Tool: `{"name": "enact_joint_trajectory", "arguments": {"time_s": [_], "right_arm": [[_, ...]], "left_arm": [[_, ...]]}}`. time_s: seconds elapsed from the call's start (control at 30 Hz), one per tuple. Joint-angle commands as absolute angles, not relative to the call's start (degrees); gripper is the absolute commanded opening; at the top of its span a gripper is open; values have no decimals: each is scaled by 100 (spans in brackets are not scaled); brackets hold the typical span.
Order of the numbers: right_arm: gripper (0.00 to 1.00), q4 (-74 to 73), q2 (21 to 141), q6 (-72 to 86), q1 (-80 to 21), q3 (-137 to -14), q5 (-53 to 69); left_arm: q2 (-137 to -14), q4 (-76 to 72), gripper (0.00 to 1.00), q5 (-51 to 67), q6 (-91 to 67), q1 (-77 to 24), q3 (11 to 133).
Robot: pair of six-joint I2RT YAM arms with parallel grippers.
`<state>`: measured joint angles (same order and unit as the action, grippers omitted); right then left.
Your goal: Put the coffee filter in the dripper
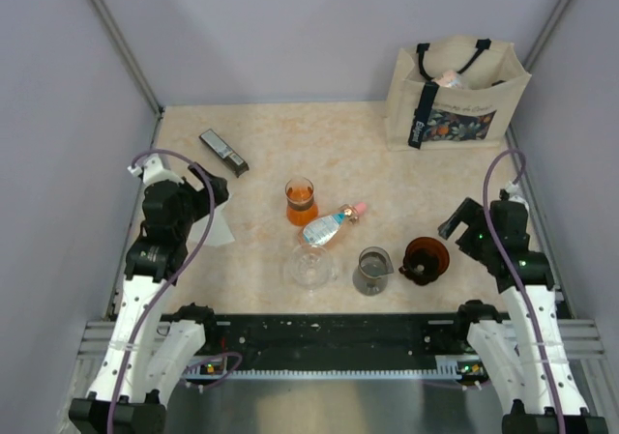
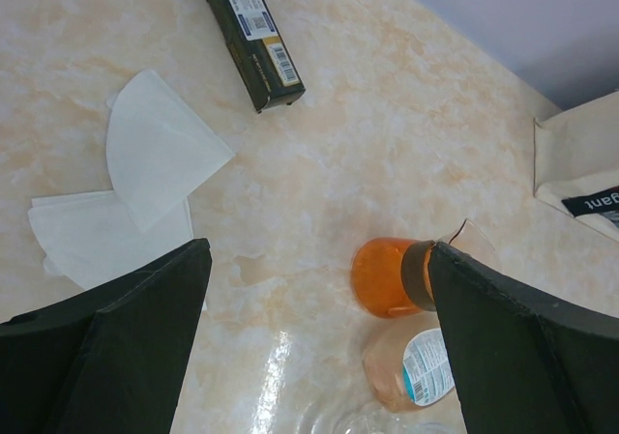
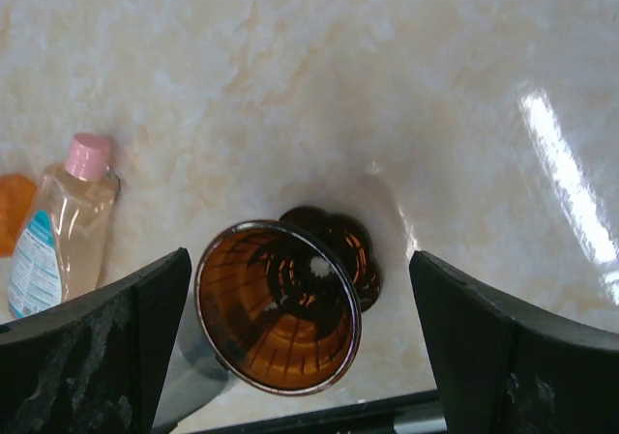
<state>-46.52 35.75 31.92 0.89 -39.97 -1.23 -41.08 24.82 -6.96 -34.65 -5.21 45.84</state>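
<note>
White fan-shaped coffee filters (image 2: pixel 160 154) lie flat on the table at the left, one overlapping another; in the top view they (image 1: pixel 215 229) show beside my left arm. The amber-brown dripper (image 3: pixel 280 303) stands upright and empty at the right front (image 1: pixel 426 258). My left gripper (image 2: pixel 314 347) is open and empty above the table, with the filters at the left of its wrist view. My right gripper (image 3: pixel 300 342) is open and empty above the dripper, which lies between its fingers in the wrist view.
A glass of orange liquid (image 1: pixel 301 200), a lying pink-capped bottle (image 1: pixel 332 225), a clear glass cup (image 1: pixel 310 266) and a small glass pitcher (image 1: pixel 372 270) sit mid-table. A dark box (image 1: pixel 223 152) lies back left. A tote bag (image 1: pixel 455 94) stands back right.
</note>
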Motion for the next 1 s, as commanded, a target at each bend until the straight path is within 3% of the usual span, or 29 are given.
{"name": "enact_joint_trajectory", "arguments": {"time_s": [0.0, 0.2, 0.4, 0.87, 0.97], "right_arm": [[93, -4940, 3542, 3979, 123, -3675, 237], [82, -4852, 3498, 4438, 123, -3103, 413], [64, -4676, 3393, 4473, 123, -2760, 632], [0, -4351, 3261, 4474, 123, -2531, 879], [0, -4386, 3313, 4325, 123, -2925, 783]], "left_arm": [[-4201, 2039, 99, -527, -3366, -492, 4518], [-4245, 2004, 99, -510, -3296, -492, 4465], [-4228, 1943, 99, -431, -3261, -492, 4386], [-4333, 2136, 99, -562, -3252, -492, 4474], [-4342, 2127, 99, -571, -3261, -492, 4465]]}}
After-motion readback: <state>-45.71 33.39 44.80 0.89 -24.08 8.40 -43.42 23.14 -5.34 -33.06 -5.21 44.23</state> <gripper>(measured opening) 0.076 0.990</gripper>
